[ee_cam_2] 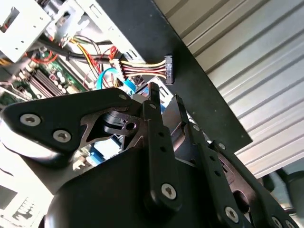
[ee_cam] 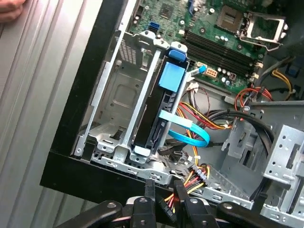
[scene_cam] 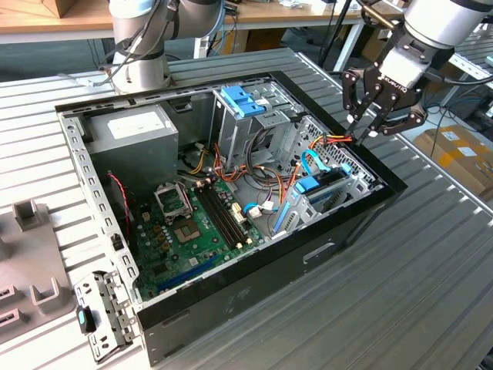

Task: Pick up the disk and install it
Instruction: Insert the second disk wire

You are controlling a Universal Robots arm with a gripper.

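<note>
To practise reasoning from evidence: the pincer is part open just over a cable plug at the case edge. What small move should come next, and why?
Probably ease the pincer a little toward the plug. The pincer seems part open just over the plug above the case rim, with its red and yellow wires trailing inward, while the disk already sits on edge in its bay, apart from the plug.

exterior: high, oblique over open case [scene_cam: 231,308] | both wrist views: close, share drive-bay corner
</note>
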